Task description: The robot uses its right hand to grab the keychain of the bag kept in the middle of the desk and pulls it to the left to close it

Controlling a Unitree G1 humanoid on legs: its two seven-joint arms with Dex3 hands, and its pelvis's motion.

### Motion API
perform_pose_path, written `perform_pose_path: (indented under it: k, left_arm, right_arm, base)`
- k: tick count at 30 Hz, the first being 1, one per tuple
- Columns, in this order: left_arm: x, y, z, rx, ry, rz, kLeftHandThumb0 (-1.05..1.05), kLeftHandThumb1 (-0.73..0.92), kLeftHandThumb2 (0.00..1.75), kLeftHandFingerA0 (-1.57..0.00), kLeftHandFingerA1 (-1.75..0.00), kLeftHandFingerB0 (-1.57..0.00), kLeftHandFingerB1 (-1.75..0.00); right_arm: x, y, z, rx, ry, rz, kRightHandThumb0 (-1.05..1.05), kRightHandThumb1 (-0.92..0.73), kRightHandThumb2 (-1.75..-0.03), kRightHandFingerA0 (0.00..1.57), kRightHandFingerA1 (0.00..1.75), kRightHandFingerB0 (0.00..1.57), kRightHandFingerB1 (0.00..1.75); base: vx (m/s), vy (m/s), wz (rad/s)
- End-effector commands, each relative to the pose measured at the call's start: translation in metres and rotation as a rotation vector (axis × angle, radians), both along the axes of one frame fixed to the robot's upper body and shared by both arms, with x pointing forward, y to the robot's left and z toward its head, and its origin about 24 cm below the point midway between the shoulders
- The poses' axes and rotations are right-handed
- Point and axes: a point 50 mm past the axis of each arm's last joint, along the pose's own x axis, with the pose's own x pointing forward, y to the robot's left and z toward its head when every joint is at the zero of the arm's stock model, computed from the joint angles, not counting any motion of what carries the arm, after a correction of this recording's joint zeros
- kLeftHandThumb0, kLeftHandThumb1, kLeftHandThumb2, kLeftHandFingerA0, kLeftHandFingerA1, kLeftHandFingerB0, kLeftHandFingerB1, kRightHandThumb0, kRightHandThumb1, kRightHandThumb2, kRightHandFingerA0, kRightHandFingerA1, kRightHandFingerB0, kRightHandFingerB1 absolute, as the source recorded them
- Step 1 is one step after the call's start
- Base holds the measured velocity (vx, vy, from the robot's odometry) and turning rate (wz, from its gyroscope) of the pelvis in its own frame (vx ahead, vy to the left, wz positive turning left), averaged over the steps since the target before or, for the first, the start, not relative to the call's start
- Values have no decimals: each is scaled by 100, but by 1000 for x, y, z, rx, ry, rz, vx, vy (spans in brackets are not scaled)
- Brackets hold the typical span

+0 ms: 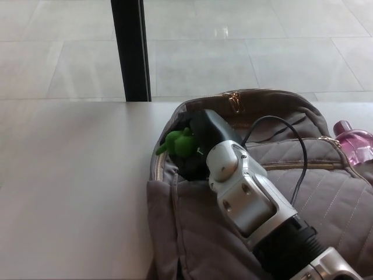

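right hand [201, 140]: closed round keychain [176, 143] | forearm [250, 198]: slants in from lower right

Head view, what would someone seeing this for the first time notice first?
The bright green keychain stands out most, gripped by the robot's black right hand at the upper left edge of the grey quilted bag on the desk. Next comes the silver forearm, crossing the bag from the lower right. A pink bottle peeks out at the bag's right edge.

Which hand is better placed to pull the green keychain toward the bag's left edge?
Right. The right hand holds the green keychain near the left side of the bag; the left hand is not in view.
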Motion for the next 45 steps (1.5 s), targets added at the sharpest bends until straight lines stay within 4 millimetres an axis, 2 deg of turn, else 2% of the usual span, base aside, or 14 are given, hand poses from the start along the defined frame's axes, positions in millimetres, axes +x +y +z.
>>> perform_pose_path:
  k: [1,2,10,11,12,14,17,20,21,37,41,42,43,45]
  left_arm:
    - [-2,1,2,24,-1,-5,-105,70,135,-73,-112,-57,-110]
    - [-2,1,2,23,-1,-8,-105,92,89,-75,-108,-58,-107]
    - [-3,2,1,14,1,-3,-105,91,89,-76,-108,-58,-106]
    - [-3,1,1,12,-1,4,-105,70,134,-76,-110,-58,-109]
    - [-3,1,1,13,-4,-1,-105,91,89,-77,-105,-60,-105]
    - [-5,1,1,14,1,1,-105,68,133,-73,-109,-58,-109]
    - [-5,1,1,6,0,0,-105,92,88,-76,-108,-59,-105]
    - [-6,-2,-1,-3,1,6,-105,69,133,-71,-113,-56,-110]
    - [-5,-2,-1,-7,4,11,-105,92,89,-75,-111,-58,-107]
    - [-1,-4,0,-17,4,-26,-105,90,89,-74,-109,-60,-105]
    - [-1,-3,0,-22,1,-19,-105,89,89,-75,-109,-60,-105]
    - [1,-5,-1,-24,2,-26,-105,66,132,-72,-110,-59,-108]
    - [3,-5,-2,-13,7,-34,-105,90,89,-77,-108,-61,-105]
    - [3,-6,-2,-13,6,-39,-105,90,89,-76,-108,-61,-105]
  right_arm:
    - [-24,64,8,141,63,126,-31,-72,-92,76,175,56,111]
    - [-24,65,9,147,61,131,-36,-71,-92,90,175,71,146]
    - [-26,71,13,161,17,167,-43,-81,-75,92,175,69,164]
    - [-24,74,18,140,33,158,-38,-86,-69,78,175,57,110]
    - [-23,75,21,130,23,162,-41,-82,-68,81,175,60,118]
    - [-23,80,25,137,22,163,-38,-76,-80,86,175,62,126]
    - [-24,87,32,156,16,181,-33,-74,-80,85,174,54,82]
    - [-25,91,35,155,7,194,-33,-71,-81,80,170,52,81]
    - [-26,93,37,161,9,194,-34,-72,-83,79,167,58,90]
    - [-48,111,30,397,105,251,-34,-62,-103,83,175,67,136]
    - [-57,124,34,391,106,302,-44,-56,-115,74,173,65,113]
    - [-60,128,38,400,123,300,-41,-66,-96,68,156,57,83]
    - [-61,130,41,394,116,307,-42,-70,-92,69,153,59,78]
    - [-65,135,42,416,120,322,-42,-63,-105,86,175,67,154]
  base:
    - [0,0,0]
    - [0,0,0]
    - [0,0,0]
    - [0,0,0]
    - [0,0,0]
    - [0,0,0]
    - [0,0,0]
    - [0,0,0]
    - [0,0,0]
    - [0,0,0]
    - [0,0,0]
    - [0,0,0]
    - [0,0,0]
    - [0,0,0]
